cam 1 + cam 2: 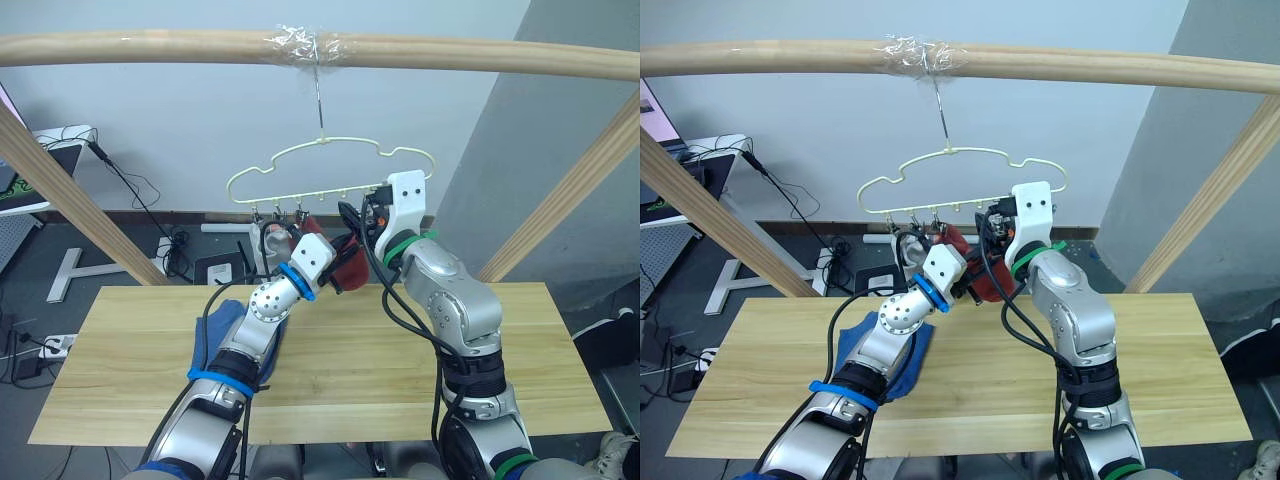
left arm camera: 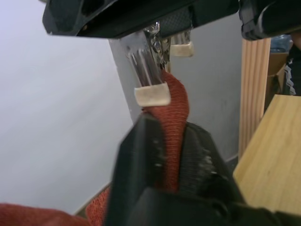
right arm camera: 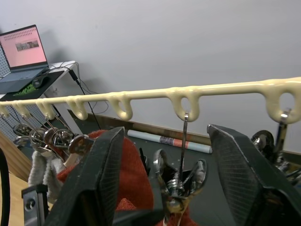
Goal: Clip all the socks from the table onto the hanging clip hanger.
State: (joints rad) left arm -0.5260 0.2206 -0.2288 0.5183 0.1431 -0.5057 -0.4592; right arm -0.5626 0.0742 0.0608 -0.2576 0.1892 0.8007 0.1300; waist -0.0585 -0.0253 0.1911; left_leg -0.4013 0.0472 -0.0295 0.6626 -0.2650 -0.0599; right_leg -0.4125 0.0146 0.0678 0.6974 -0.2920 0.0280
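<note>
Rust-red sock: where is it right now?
One rust-red sock is pinched in the left gripper, held up just under a clip of the clip hanger, between both arms, above the table's far edge; another hangs clipped.

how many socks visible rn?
4: a rust-red fabric sock pinched in the left gripper at a metal clip, another rust-red sock and a light grey sock hanging clipped, a blue sock on the table. Others may be hidden.

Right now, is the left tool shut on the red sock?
Shut: in the left wrist view the left tool pinches the red sock between its fingers, under a clip.
</note>
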